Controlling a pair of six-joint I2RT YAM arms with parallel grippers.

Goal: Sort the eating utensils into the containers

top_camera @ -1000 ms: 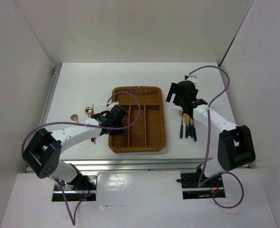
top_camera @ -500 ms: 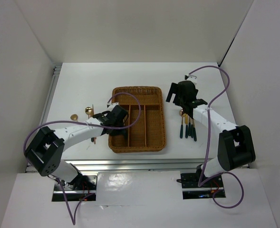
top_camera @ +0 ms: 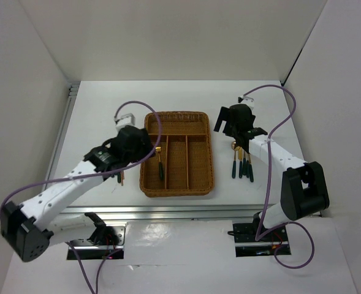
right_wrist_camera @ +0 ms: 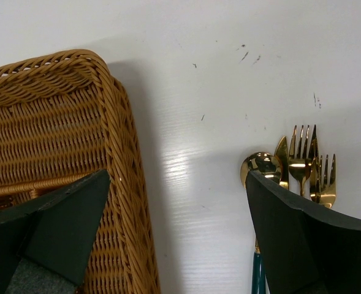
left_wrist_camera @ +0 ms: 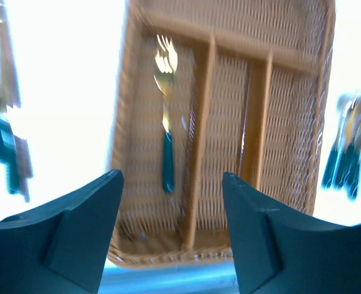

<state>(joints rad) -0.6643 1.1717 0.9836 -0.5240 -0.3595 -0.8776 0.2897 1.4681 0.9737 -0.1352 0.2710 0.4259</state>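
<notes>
One overhead cam, two wrist cams
Wrist cams both look down at the wicker tray (right_wrist_camera: pixel 116 122), right one closer; left's blurry, probably higher.

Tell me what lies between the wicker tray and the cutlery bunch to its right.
Bare white table only, between tray and cutlery bunch; the top view shows it.

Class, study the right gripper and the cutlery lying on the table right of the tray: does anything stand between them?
Nothing visible does. The right gripper hangs open over the table between the wicker tray and the cutlery pile. In the wrist view one of its fingers covers part of the pile.
</notes>
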